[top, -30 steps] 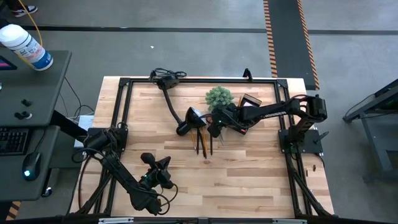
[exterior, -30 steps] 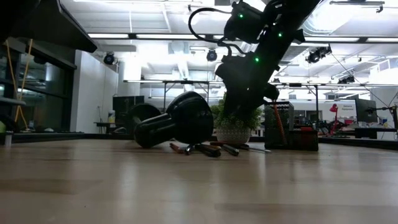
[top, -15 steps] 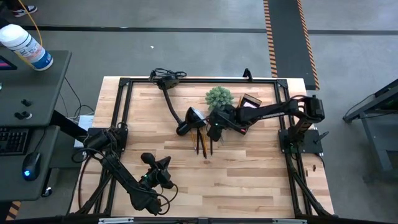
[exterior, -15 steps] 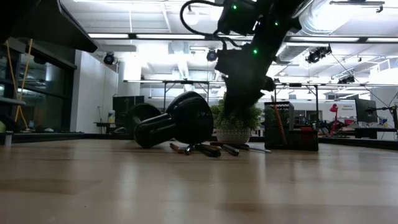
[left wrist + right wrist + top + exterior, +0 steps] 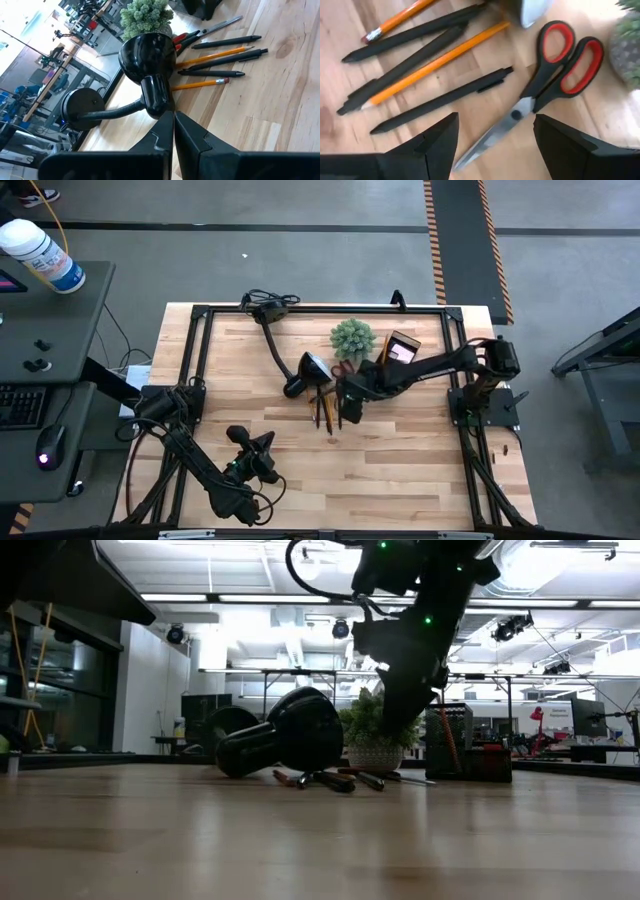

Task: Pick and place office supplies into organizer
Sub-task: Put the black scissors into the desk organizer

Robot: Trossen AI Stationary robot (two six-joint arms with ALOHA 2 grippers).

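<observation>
Red-handled scissors (image 5: 555,70) lie flat on the table next to several dark pens and orange pencils (image 5: 425,60), close to the small green plant (image 5: 352,336). My right gripper (image 5: 495,150) hovers open above the scissors' blade and the nearest pen, touching nothing; in the high view it (image 5: 347,402) is at mid-table. The black organizer (image 5: 403,345) stands right of the plant with something pink in it. My left gripper (image 5: 173,131) waits shut near the table's front left (image 5: 255,455).
A black desk lamp lies with its head (image 5: 305,373) beside the pens and its base (image 5: 265,308) at the far edge. The plant pot (image 5: 375,755) stands just behind the scissors. Bare wood stretches toward the near edge (image 5: 380,480).
My right gripper has swung a little toward the table's near edge, off the organizer's side and over the scissors and pens, rolling about its own axis as it went. It has stayed open. Nothing on the table has moved.
</observation>
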